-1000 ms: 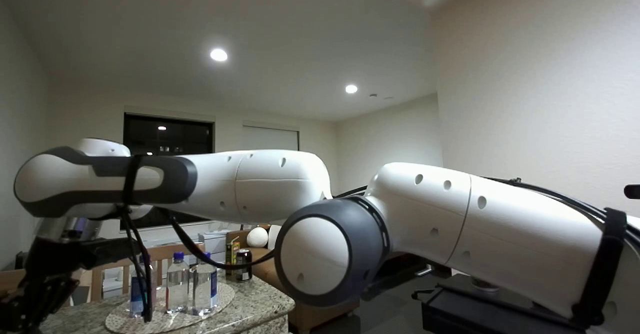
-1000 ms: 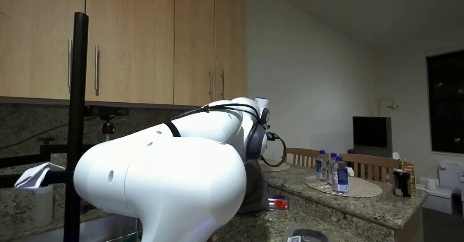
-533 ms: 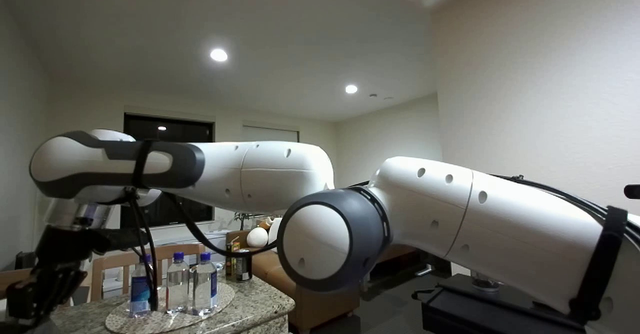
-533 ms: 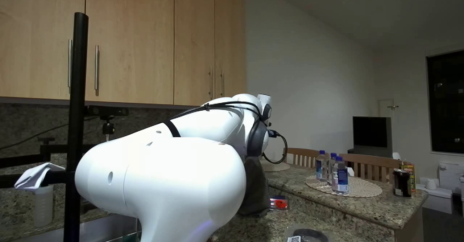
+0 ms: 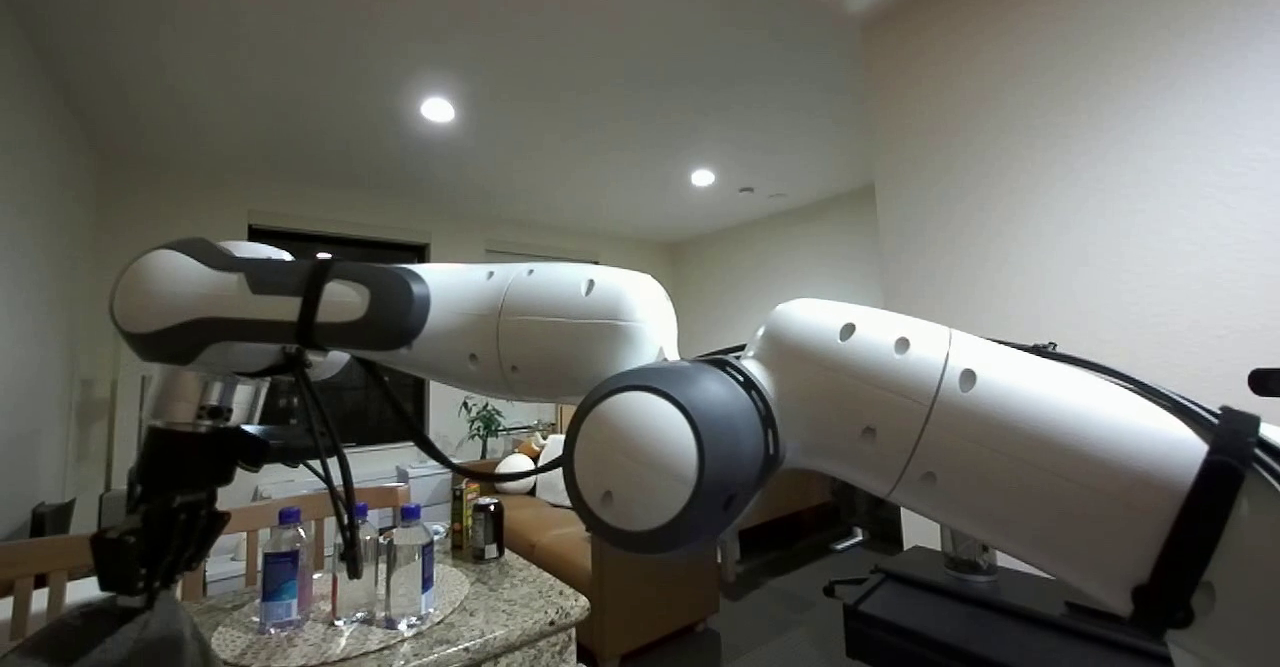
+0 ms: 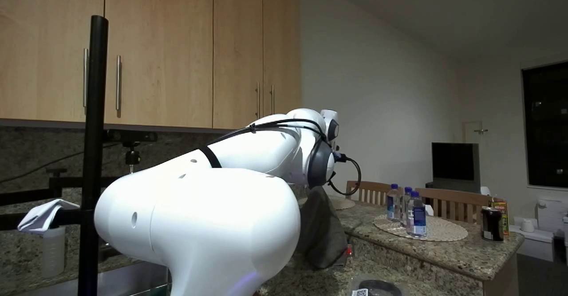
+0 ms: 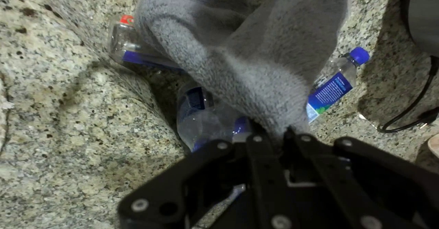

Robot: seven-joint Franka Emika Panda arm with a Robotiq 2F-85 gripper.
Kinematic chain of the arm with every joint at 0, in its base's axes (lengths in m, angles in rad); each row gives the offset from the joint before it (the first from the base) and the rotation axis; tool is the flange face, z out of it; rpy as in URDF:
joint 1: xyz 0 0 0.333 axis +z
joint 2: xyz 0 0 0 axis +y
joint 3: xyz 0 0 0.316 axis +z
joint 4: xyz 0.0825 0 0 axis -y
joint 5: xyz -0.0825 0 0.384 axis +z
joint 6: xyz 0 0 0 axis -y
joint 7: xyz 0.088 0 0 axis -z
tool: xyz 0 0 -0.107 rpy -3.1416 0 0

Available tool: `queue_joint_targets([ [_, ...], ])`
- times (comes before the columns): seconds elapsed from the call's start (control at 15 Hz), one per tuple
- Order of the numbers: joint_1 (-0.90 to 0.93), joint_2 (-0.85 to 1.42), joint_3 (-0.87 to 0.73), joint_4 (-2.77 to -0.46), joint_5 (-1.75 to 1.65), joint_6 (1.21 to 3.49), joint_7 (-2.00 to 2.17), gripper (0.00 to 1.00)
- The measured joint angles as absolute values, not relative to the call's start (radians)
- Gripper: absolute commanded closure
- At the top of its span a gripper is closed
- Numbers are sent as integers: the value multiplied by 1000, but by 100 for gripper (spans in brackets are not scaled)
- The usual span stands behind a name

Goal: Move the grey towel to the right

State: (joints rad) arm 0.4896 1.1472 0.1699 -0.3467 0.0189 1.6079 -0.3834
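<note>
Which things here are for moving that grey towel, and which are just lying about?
Part of the job:
grey towel
gripper, shut on it

Just lying about:
three bottles on the woven mat
dark can
carton beside it
blue-labelled bottle beside the towel, in the wrist view

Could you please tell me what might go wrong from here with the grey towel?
The grey towel hangs in loose folds and, in the wrist view, overlaps a blue-labelled bottle and another bottle, so it could knock one.
The gripper is closed on only a small part of the towel, which might slip free.
A clear item with a red mark, partly covered in that view, may be swept along.
</note>
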Motion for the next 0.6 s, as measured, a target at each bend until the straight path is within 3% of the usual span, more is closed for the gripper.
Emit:
queue_joint_targets([
  [0.6,387,1136,182,-347,43,1536,-389,91],
])
